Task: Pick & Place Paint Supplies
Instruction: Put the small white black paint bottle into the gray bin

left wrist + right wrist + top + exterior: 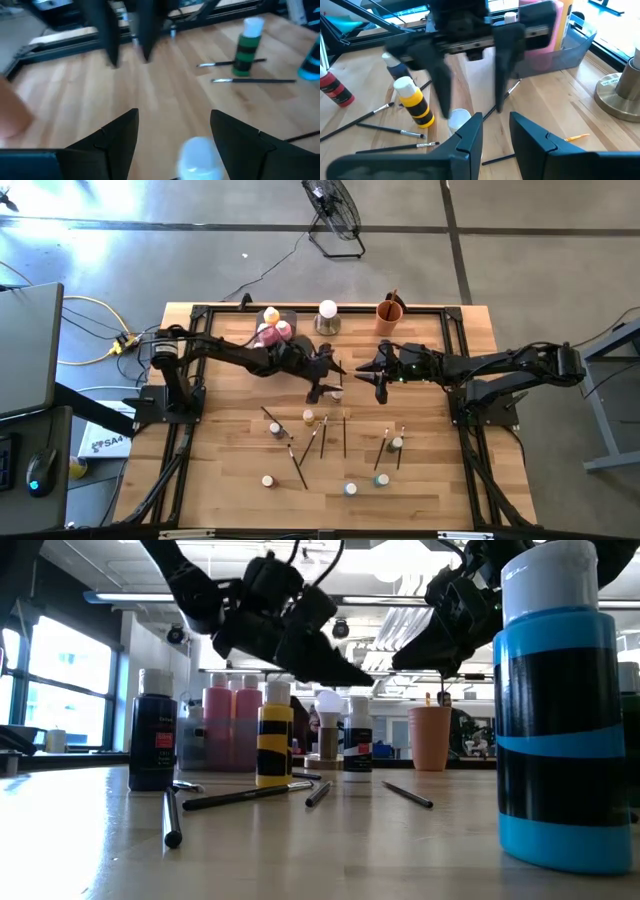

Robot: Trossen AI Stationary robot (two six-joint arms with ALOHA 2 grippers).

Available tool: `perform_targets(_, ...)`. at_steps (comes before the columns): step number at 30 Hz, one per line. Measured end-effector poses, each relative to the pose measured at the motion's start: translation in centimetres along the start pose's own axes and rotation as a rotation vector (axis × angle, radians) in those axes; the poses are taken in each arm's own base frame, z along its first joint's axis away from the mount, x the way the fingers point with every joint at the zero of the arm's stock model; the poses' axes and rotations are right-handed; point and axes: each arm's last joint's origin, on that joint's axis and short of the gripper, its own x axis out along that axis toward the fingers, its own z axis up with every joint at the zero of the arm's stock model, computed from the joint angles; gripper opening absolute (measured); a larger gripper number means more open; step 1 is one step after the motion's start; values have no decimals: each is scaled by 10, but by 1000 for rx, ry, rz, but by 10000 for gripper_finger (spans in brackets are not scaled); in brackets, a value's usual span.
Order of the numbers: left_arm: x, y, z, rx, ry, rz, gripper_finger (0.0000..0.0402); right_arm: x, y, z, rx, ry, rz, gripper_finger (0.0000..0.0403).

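Observation:
Small paint bottles and thin dark-handled brushes (322,438) lie scattered over the wooden table (230,440). My left gripper (327,382) hangs open above a tiny white-capped bottle (197,157), which stands upright on the table below and between its fingers (442,85) without touching them. My right gripper (372,375) faces it from the right, raised above the table, open with nothing between its fingers (472,132). A yellow-and-black bottle (415,102) stands just beside the white-capped one. Two larger pink bottles (272,332) stand in the grey tray (575,47) at the back.
A white ball on a metal base (328,316) and an orange cup (390,314) stand at the far edge. A green bottle (247,47), blue bottles (381,479) and a red one (332,87) stand among the brushes. A small blue-and-black bottle (550,710) stands by the near edge.

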Motion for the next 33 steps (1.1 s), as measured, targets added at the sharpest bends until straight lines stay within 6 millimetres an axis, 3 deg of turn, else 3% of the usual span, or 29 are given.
perform_targets(5,-12,28,-14,-32,-26,-88,241,0,0,0,0,0,0,91)
perform_targets(9,-18,38,-23,-97,-47,-219,241,0,0,0,0,0,0,91)
perform_targets(14,-17,34,-21,-39,-74,-282,241,0,0,0,0,0,0,91)
perform_targets(22,-6,11,-19,90,-25,-278,241,0,0,0,0,0,-1,91)
perform_targets(33,-5,11,-19,55,3,-224,241,0,0,0,7,0,-1,91)
